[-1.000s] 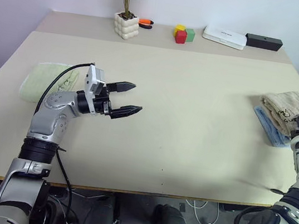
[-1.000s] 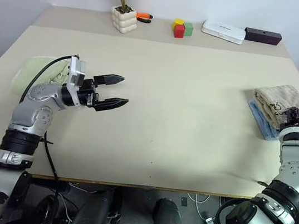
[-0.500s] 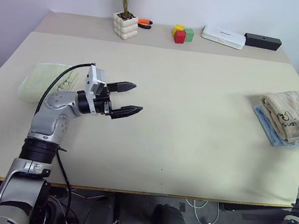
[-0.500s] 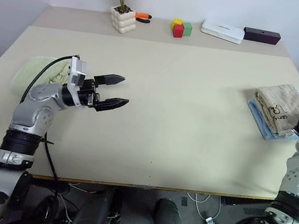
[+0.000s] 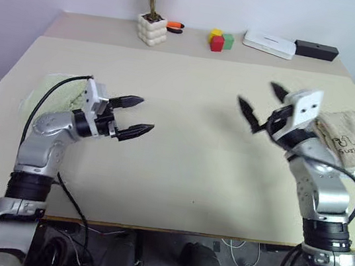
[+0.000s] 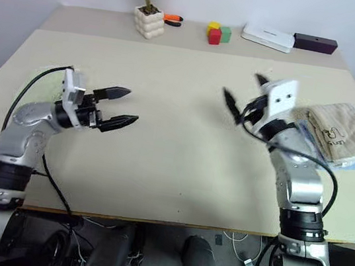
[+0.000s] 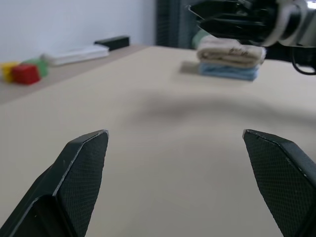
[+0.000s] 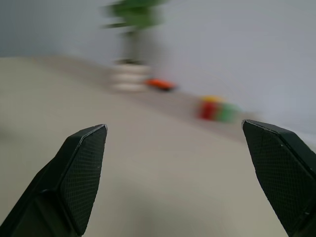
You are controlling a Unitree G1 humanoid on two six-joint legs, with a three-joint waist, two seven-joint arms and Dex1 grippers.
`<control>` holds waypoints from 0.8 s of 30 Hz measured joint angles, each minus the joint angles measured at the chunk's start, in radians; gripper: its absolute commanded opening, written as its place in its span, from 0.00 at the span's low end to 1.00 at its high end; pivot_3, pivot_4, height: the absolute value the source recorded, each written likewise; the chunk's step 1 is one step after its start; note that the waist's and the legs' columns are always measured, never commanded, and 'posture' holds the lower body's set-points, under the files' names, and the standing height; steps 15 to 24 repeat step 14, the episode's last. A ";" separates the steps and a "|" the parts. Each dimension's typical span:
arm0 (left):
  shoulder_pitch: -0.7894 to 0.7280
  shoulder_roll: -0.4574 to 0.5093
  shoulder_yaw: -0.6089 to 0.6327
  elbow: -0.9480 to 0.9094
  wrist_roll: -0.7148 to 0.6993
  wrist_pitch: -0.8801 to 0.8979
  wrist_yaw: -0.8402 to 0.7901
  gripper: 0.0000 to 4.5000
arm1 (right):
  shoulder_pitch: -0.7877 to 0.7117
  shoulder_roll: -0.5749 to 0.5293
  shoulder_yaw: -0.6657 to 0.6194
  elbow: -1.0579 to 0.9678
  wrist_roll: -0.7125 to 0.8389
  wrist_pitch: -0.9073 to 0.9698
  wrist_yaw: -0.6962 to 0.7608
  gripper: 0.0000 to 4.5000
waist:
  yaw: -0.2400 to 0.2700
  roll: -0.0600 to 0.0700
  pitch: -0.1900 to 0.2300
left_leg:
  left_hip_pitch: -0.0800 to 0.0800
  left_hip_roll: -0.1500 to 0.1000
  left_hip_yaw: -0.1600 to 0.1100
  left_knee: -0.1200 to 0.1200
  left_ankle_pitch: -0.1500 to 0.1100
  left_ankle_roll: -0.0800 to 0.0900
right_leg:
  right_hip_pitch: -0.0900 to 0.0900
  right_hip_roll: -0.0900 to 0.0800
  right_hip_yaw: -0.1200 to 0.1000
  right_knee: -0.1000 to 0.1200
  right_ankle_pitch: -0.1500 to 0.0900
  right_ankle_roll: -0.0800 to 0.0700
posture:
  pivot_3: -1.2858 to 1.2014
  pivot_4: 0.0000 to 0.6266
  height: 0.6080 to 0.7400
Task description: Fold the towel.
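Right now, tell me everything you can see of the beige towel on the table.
The beige towel is a tan, soft-looking cloth, already folded into a thick, compact bundle. A small dark printed motif shows on its upper face. It lies at the table's right edge, resting on a folded light blue towel whose edge peeks out beneath it. Neither pincer touches it; the right pincer hangs open in the air beside it.

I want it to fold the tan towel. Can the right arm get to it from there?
Probably yes. The towel lies folded right beside the right gripper, whose jaws stand open and empty, though it points away from the towel.
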 measured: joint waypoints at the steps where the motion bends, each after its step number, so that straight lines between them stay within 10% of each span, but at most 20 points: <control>1: 0.023 0.010 0.005 -0.020 -0.002 0.004 0.007 1.00 | 0.017 -0.013 0.022 -0.017 0.016 0.023 0.054 0.99 | 0.003 0.000 0.000 | 0.000 0.000 0.000 0.002 0.000 0.001 | 0.001 0.000 0.000 0.000 0.000 0.000 | 0.52 0.24 0.96; 24: 0.176 -0.007 -0.017 -0.159 0.041 0.027 0.115 1.00 | 0.039 -0.056 0.109 -0.054 -0.006 0.138 0.198 0.99 | 0.001 0.000 0.000 | 0.002 0.000 -0.002 0.005 -0.001 0.000 | 0.002 0.000 0.000 0.002 -0.001 -0.004 | 0.52 0.24 0.96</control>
